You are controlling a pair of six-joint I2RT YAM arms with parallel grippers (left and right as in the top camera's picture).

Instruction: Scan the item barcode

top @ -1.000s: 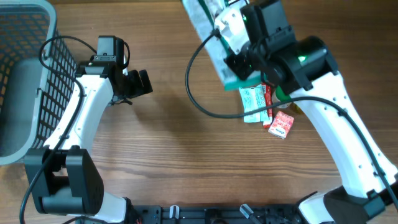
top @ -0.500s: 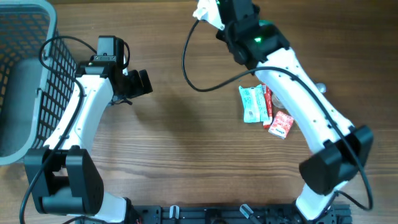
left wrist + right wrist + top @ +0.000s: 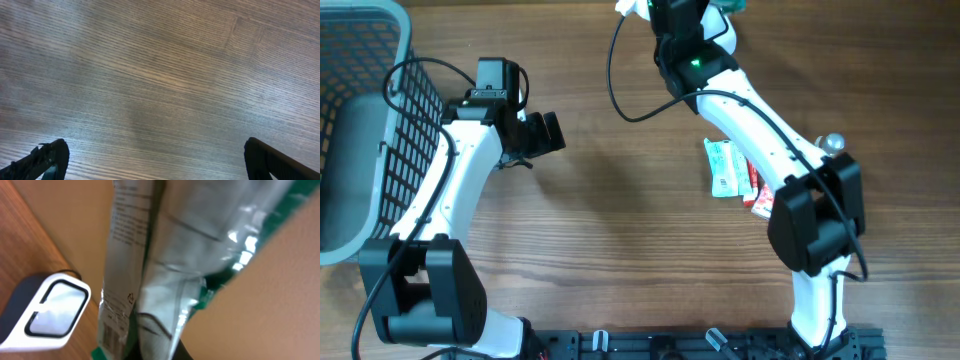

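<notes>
Silver-and-green crinkled foil packet [image 3: 165,255], the item to be scanned, is held in the air at the far edge of the wooden table [image 3: 620,250], clamped at its lower end by the right gripper [image 3: 685,12], whose jaws are pressed together on it. In the right wrist view the packet's long axis runs straight away from the fingers. Its glossy silver back, with a lengthwise seam and fine print, shows, and green shows along one side. A small striped block near the clamped end [image 3: 112,337] appears to be the barcode, though it is too blurred to be sure. The white-framed scanner with a dark body and glass window [image 3: 50,312] lies just beside that end, to the left of it in this view, apart from the foil. The coming move probably turns on rotating the printed face toward that window. The left gripper [image 3: 160,165] hangs with its jaws wide apart and empty over bare wood towards the left edge, well apart from the packet, so the right arm is the nearer one. A pale green sachet [image 3: 725,165] and a small red box [image 3: 765,200] lie towards the right edge.
</notes>
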